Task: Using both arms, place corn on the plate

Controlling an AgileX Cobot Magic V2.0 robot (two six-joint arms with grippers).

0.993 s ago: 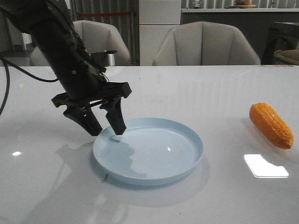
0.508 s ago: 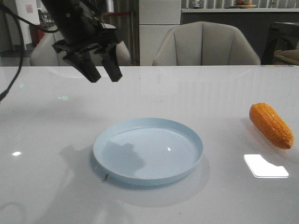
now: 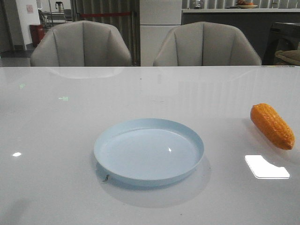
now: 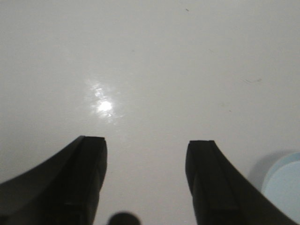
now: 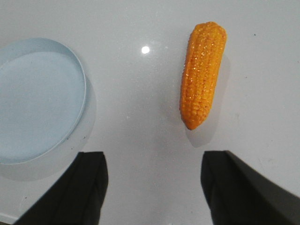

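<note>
On the table's right side, well apart from the plate (image 3: 149,151), the corn (image 3: 273,125) lies untouched; I'd drop my wide-open right gripper (image 5: 152,187) squarely across its middle, left gripper (image 4: 145,180) only part open, moving.

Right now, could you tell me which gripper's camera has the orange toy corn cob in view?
The right gripper: the bumpy orange toy corn cob lies ahead of its open fingers, beside the pale blue plastic plate. The left gripper shows mostly bare white table.
</note>
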